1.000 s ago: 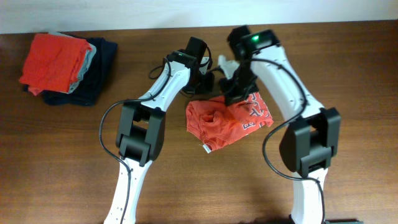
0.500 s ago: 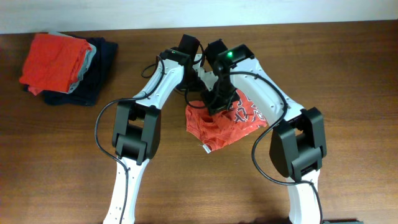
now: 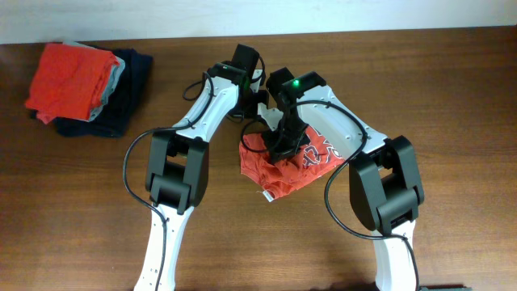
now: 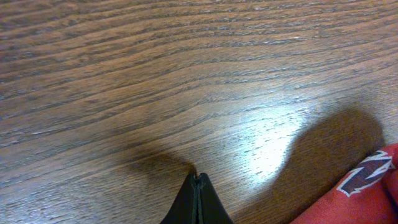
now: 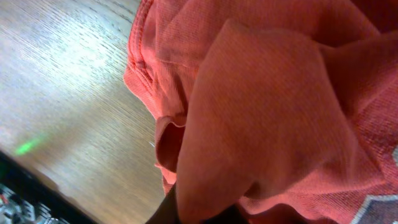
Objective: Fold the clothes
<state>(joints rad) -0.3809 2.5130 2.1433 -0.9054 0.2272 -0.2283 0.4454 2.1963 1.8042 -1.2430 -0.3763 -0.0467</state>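
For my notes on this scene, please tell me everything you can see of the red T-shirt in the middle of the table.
The T-shirt is orange-red, soft cotton-looking knit, with navy-and-white lettering partly showing. It lies crumpled, not folded, on the wooden table, a small white label at its near edge. The jaws of the right arm are down in its bunched middle; a grip cannot be confirmed.

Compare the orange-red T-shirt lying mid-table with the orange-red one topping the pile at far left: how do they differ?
The mid-table orange-red cotton T-shirt is crumpled; the orange-red T-shirt on the pile is folded roughly flat. The mid-table one shows navy-and-white lettering; the pile one shows plain cloth. The first lies on the bare wooden table under the right hand; the second tops a stack with a dark navy garment, untouched. Both share the colour.
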